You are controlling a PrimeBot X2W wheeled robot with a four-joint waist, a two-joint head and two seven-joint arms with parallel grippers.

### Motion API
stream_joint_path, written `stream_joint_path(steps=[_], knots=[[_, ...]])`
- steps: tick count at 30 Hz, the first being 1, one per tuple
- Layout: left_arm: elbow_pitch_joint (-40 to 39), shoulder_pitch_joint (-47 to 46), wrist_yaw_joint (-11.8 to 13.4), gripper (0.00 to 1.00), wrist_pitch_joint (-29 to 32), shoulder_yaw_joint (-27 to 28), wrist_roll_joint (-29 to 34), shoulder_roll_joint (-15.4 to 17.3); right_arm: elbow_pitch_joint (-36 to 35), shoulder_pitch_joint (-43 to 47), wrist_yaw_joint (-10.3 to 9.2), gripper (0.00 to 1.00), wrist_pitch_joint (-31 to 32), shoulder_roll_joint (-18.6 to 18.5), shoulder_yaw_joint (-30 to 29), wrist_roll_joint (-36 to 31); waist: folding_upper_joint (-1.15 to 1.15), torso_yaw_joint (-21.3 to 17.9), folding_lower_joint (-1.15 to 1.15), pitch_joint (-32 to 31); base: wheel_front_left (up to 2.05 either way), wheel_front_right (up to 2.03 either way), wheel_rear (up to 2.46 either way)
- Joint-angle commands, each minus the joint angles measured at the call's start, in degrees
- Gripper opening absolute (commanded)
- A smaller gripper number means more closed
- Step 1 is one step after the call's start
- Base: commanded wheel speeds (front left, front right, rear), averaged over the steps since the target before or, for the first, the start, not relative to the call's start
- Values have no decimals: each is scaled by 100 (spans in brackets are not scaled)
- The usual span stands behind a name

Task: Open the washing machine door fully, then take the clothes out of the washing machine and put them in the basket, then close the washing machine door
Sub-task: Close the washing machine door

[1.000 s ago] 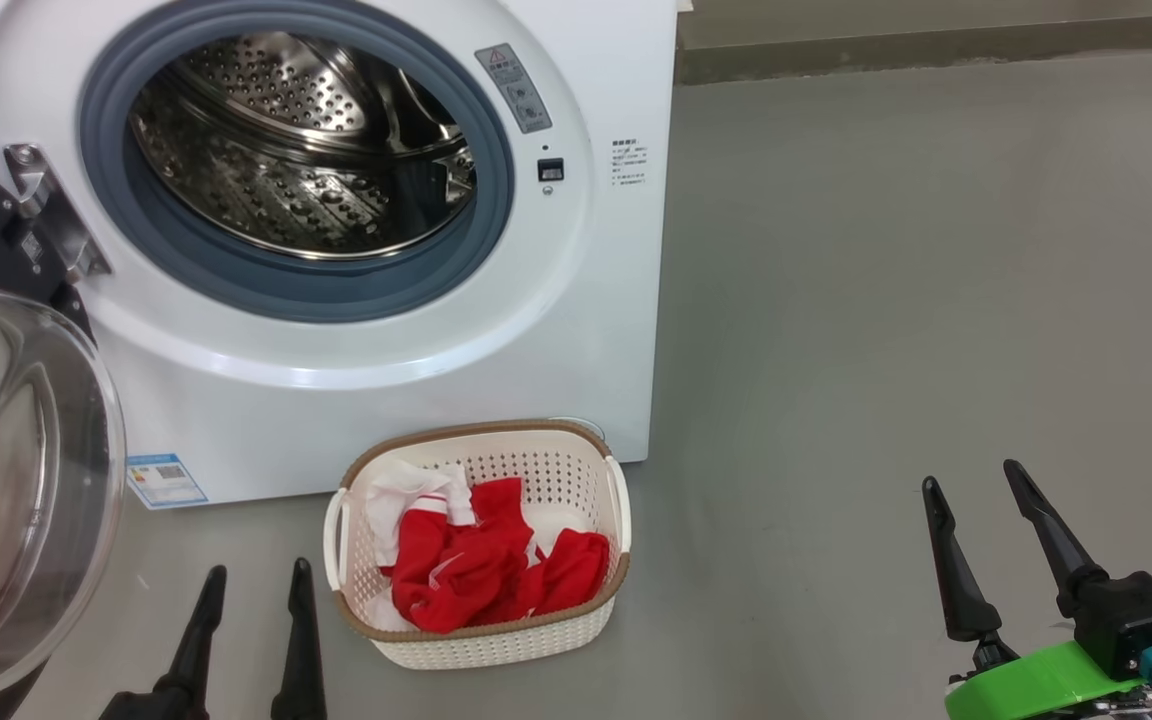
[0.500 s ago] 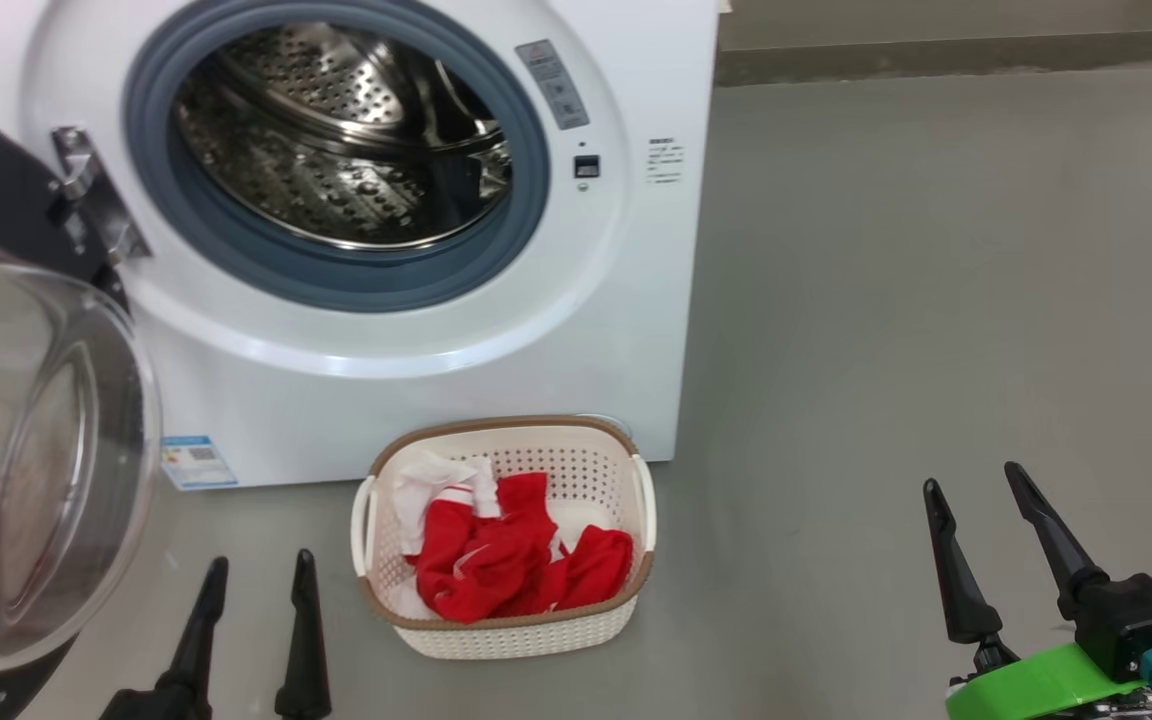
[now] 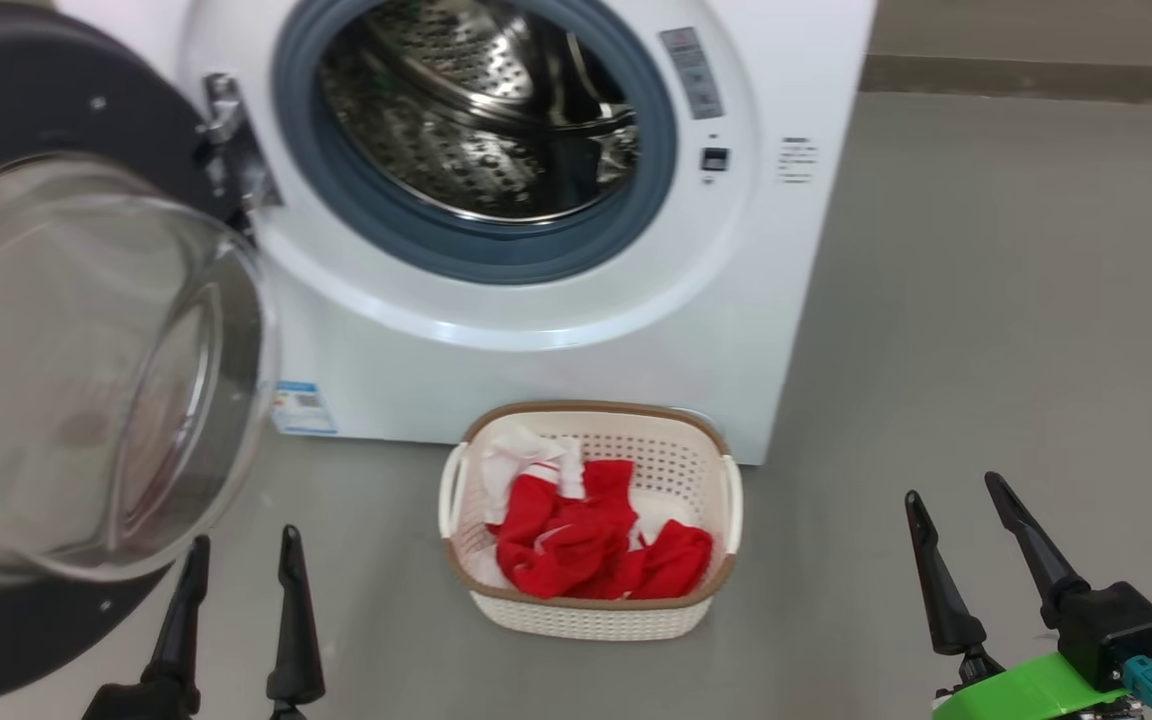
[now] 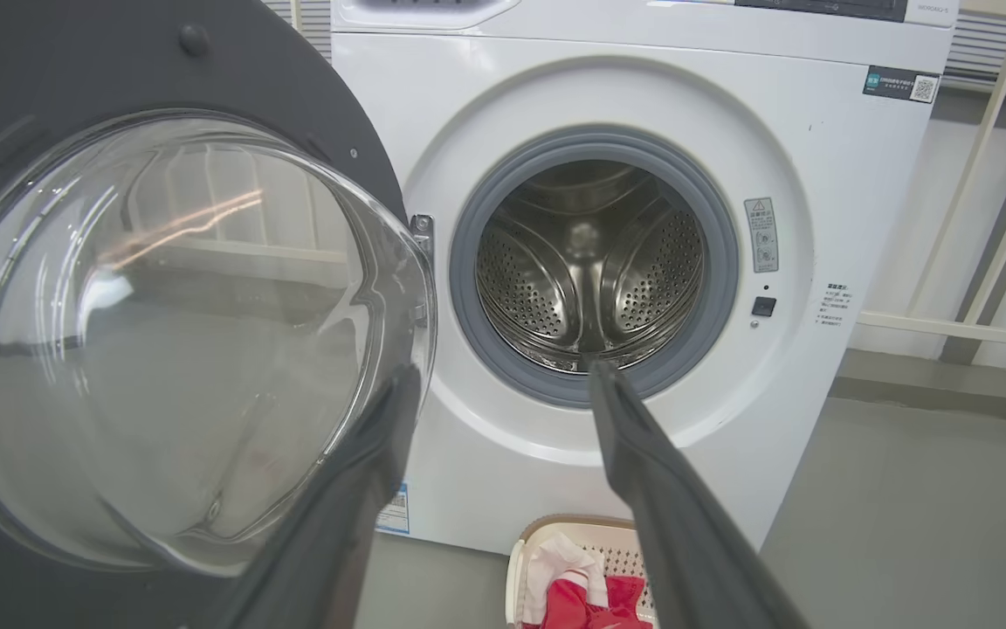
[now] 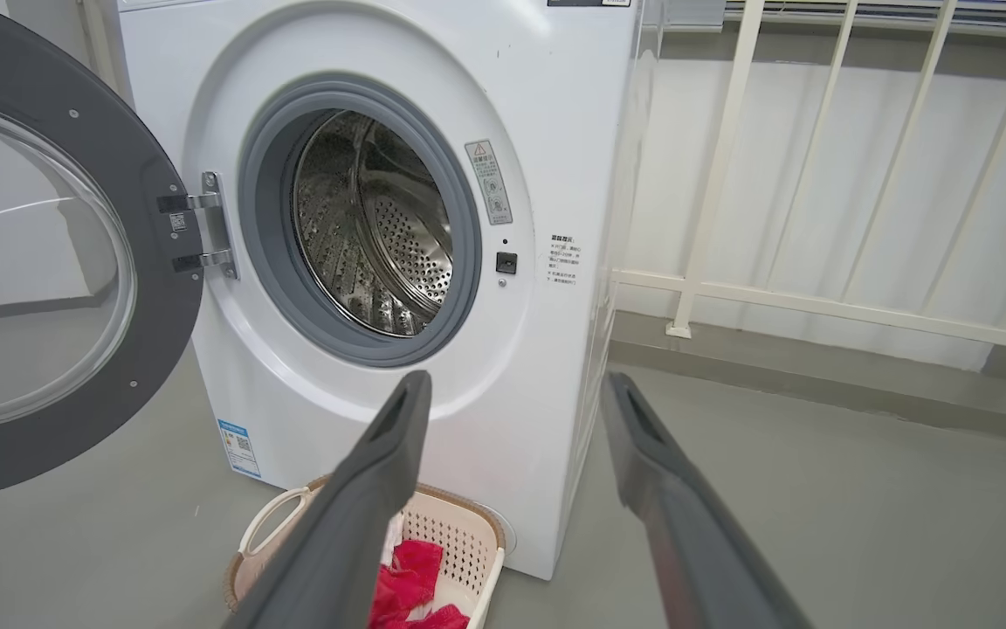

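Clothes [image 3: 586, 550]: red with white patches, heaped in the basket [image 3: 586, 620], bulk toward its near side. Basket stands on the floor [image 3: 986, 300], just in front of the washer [image 3: 556, 360], below the right part of the opening; whether it touches the front panel, cannot tell. Drum [image 3: 476, 130]: bare perforated steel, grey ring around it. Door [image 3: 86, 370]: swung wide to the left on its hinge, glass bowl bulging toward the robot, black rim around it.

Left gripper [image 3: 244, 537]: low, just beside the door's lower edge, 2 fingers spread apart, nothing between them. In the left wrist view 1 finger overlaps the glass; contact unclear.

Right gripper [image 3: 951, 487]: well right of the basket, over floor, 2 fingers spread wide, holding nothing.

White railing [image 5: 730, 175] stands to the washer's right, near the wall.
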Motion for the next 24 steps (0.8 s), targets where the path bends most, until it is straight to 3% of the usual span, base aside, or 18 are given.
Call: stream_joint_path(steps=[1, 14, 24], knots=[[-208, -32, 54, 100, 36, 165, 75, 71, -134, -192, 35, 100, -36, -55, 174, 13, 0, 389, 0, 19, 0, 0, 0], [-408, 2, 187, 100, 175, 109, 100, 103, -147, -320, 35, 100, -36, -55, 383, -31, 0, 1486, 0, 43, 0, 0, 0], [-524, 14, 313, 100, 265, 88, 192, 156, -201, -430, 35, 100, -36, -55, 547, -49, 0, 2076, 0, -6, 0, 0, 0]])
